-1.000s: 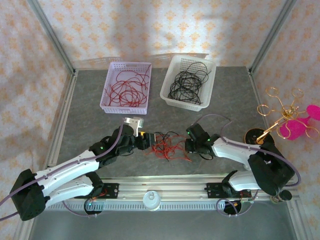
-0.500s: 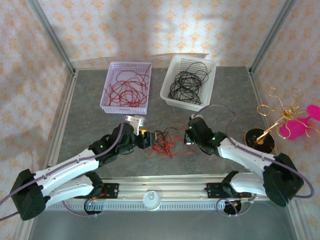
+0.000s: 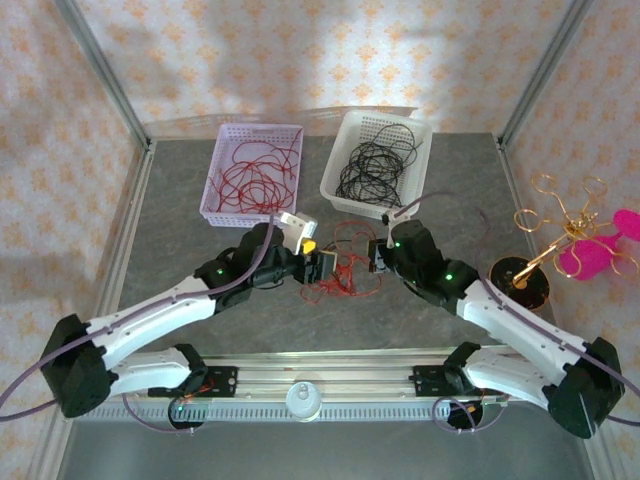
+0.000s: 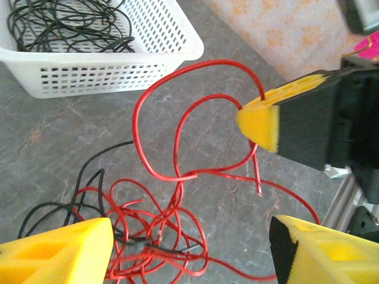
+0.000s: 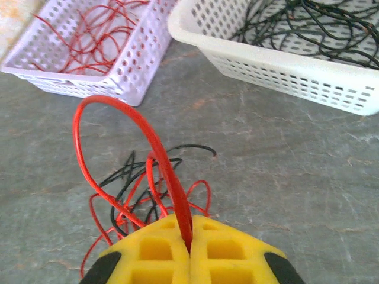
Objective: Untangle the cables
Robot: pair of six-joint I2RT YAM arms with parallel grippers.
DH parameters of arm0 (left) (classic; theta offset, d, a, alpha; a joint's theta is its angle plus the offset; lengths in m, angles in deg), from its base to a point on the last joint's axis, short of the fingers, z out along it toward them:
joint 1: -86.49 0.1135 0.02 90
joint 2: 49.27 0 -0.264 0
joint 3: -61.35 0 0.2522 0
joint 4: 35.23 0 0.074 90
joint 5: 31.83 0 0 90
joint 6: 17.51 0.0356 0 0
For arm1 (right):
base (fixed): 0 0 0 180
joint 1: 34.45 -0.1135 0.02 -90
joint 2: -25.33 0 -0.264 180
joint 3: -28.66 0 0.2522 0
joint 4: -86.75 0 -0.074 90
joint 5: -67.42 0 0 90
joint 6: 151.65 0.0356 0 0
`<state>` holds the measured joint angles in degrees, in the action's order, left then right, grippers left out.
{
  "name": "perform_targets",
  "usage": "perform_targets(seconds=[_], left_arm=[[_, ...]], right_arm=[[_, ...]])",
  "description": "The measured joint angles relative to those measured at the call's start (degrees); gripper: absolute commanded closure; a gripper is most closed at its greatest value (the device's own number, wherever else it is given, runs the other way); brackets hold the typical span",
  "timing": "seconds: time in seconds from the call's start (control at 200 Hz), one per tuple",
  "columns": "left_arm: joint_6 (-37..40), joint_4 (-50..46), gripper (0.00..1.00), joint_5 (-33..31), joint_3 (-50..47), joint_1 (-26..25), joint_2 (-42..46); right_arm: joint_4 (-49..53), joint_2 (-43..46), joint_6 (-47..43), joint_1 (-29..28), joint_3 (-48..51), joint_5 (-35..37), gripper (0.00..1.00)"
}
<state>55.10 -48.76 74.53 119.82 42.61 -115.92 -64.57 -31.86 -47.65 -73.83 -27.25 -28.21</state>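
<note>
Arms angle inward in the top view. The left claw (image 3: 322, 263) and right claw (image 3: 374, 262) flank the cables (image 3: 343, 278) mid-tabletop (image 3: 180, 250), just short of the lilac basket (image 3: 250, 218) and white basket (image 3: 362, 208). Bare surface lies to either side. Left wrist: the left claw's fingers (image 4: 53, 251) stand wide apart over the tangle. Right wrist: the right claw (image 5: 189, 242) is clamped on a red wire (image 5: 118, 112) arching upward.

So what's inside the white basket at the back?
The white basket holds a loose coil of black wires; no red strand shows among them. The coil covers much of the floor, so anything beneath it is hidden.
</note>
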Motion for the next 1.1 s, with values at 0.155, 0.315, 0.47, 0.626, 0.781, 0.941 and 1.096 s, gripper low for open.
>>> perform_targets(seconds=[0.155,0.315,0.47,0.626,0.781,0.941,1.096], left_arm=[[2.32,3.15,0.36,4.35,1.64,2.84,-6.86],[2.56,8.0,0.38,8.87,1.88,4.15,-11.52],[2.51,12.37,0.55,11.61,1.88,4.17,-13.03],[1.62,20.37,0.99,11.26,0.59,4.17,-12.98],[0.35,24.81,1.0,8.44,-2.38,4.17,-10.34],[0.57,23.54,1.0,7.06,-2.62,4.17,-4.59],[1.49,17.14,1.0,6.97,-0.22,4.17,-0.76]], right_arm=[[-0.7,2.1,-1.33,-0.02,0.0,-2.21,0.98],[-0.85,2.29,-2.4,-0.02,0.04,-3.63,0.99],[-1.31,2.32,-3.04,-0.02,0.5,-4.81,0.99],[-2.08,2.32,-3.69,-0.02,0.59,-5.4,1.0],[-4.13,2.54,-3.8,-0.02,1.33,-6.27,0.77],[-7.58,3.52,-4.92,-0.09,3.85,-6.19,0.51],[-15.5,4.15,-5.62,-0.09,6.38,-6.19,0.45]])
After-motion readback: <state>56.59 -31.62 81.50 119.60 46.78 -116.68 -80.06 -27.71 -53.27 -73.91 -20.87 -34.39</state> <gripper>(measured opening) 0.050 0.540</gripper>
